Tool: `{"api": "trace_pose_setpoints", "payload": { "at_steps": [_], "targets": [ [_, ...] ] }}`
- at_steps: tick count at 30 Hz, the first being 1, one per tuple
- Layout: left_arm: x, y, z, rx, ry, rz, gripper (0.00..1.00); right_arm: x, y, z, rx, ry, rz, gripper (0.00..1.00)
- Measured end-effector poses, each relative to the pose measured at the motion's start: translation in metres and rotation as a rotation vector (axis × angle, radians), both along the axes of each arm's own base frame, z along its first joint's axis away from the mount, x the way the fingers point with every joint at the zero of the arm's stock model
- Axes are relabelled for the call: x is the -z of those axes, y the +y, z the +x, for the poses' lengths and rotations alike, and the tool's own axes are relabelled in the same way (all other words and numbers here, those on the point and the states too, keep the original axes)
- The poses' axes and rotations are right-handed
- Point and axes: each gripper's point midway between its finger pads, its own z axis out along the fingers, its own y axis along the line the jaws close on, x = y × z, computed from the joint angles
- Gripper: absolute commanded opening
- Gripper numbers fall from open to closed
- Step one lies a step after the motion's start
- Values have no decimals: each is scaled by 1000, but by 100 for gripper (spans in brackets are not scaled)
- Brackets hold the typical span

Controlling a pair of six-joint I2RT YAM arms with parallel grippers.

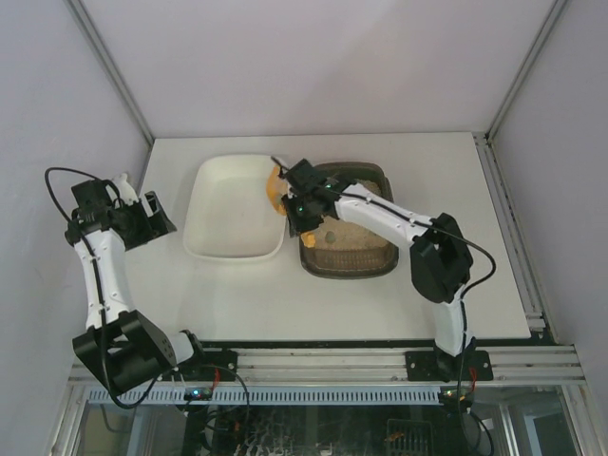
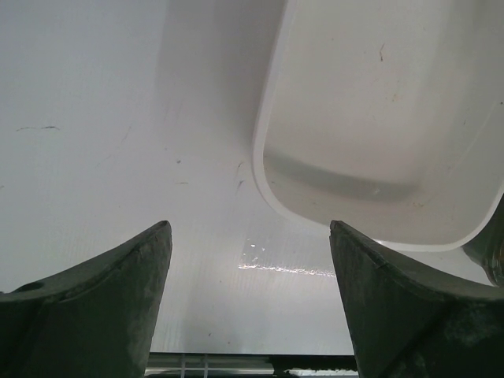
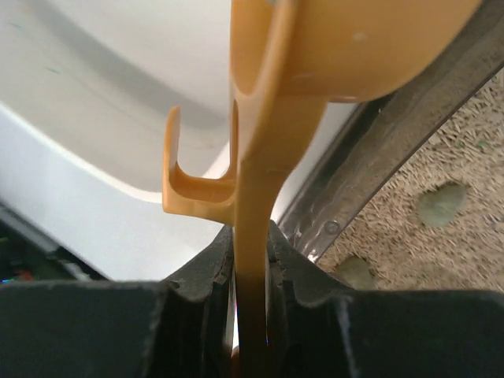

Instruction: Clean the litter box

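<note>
Right gripper (image 1: 302, 204) pinched the orange scoop (image 1: 275, 190) by its handle above the left rim of the litter box (image 1: 350, 272), which ran near-to-far beside the white tray (image 1: 233, 214); left gripper (image 1: 155, 217) gaped empty, well apart.

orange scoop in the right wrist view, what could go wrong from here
The orange plastic scoop hangs over the seam between the white rectangular plastic tray and the dark brown-olive plastic litter box; anything tipped out might land between them.
The right end effector pinches only the thin handle, so the scoop could twist.
Two greenish lumps lie in the litter and could be missed.
</note>
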Motion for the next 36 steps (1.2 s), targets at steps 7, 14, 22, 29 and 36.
{"api": "trace_pose_setpoints", "payload": {
  "at_steps": [7,14,22,29,36],
  "targets": [
    [-2,0,0,-10,-6,-2,84,21,-4,-19,-68,-161,-352,0],
    [-7,5,3,-27,-49,35,85,0,1,-29,-140,-415,-556,0],
    [-12,8,2,-36,-71,61,84,-16,5,-25,-135,-488,-577,0],
    [-7,-12,3,34,-76,86,83,-23,-3,-12,-99,-481,-574,0],
    [-6,-106,10,374,-89,132,84,-17,-62,-6,-11,-332,-545,0]
  ]
}}
